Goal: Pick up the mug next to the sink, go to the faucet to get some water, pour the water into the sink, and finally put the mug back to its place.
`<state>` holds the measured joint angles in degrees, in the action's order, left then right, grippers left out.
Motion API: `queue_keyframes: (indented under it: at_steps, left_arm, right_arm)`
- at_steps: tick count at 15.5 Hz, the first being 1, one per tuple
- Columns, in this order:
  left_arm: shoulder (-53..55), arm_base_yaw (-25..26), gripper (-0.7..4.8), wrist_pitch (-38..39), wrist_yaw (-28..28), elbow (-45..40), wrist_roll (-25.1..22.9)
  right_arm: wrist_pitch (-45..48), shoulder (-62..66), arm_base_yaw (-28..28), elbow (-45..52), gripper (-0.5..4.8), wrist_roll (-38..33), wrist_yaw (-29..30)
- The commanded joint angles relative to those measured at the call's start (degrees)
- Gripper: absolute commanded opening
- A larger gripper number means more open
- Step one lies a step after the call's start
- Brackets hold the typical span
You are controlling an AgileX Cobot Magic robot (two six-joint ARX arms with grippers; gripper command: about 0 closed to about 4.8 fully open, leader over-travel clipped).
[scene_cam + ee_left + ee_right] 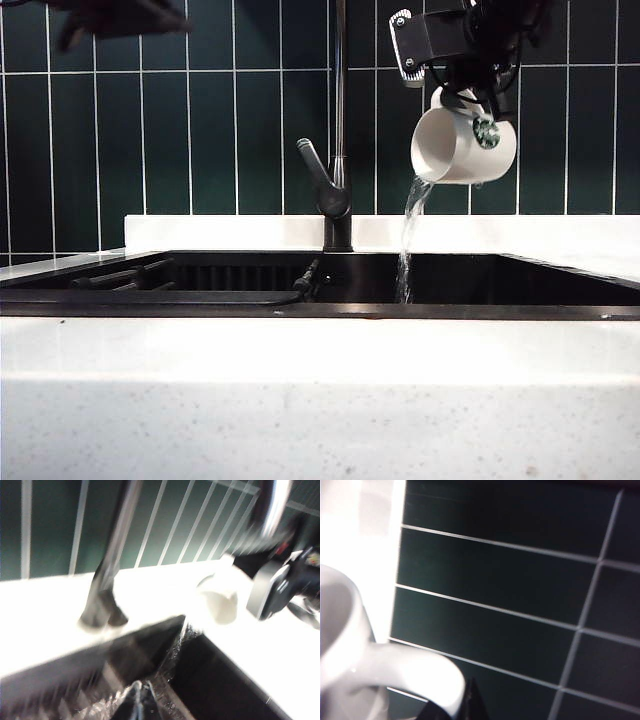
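The right gripper [470, 95] hangs high at the upper right of the exterior view, wrist rolled sideways, jaws clamped on the mug [462, 147] handle. The left gripper [105, 18], closed, sits blurred at the upper left.

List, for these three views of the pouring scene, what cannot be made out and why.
- Left gripper: exterior view, cut off by the top edge and dark; jaws unreadable.
- Right gripper: exterior view, fingertips hidden behind the mug; right wrist view shows the handle and part of the mug's body.
- Faucet spout: cut off by the top edge.
- Sink floor: hidden by its front rim.
- Left wrist view: motion blur smears details.
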<state>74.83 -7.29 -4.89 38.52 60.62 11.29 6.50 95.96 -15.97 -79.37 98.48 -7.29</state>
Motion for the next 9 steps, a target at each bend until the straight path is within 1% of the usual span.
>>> queue_keyframes:
  at_steps: [1,3,6,9]
  left_arm:
    - [-2.89,-0.87,-0.06,-0.59,-1.42,-4.9,-0.33]
    - [-3.74,-1.79,-0.06,-0.28,-1.49,-6.23,-0.33]
    - [-4.22,-2.93,-0.06,-0.11,-1.88,-6.23,-0.33]
    - [-4.9,-2.93,-0.06,0.15,-1.9,-6.23,-0.31]
  right_arm:
    - [2.78,-0.92,-0.02,-0.74,-0.01,2.45,1.03]
    - [2.54,-0.92,-0.66,-0.74,-0.01,3.96,1.2]
    - [2.32,-0.94,-2.23,-0.74,-0.01,3.98,1.18]
    - [2.27,-0.94,-3.08,-0.74,-0.01,3.89,0.74]
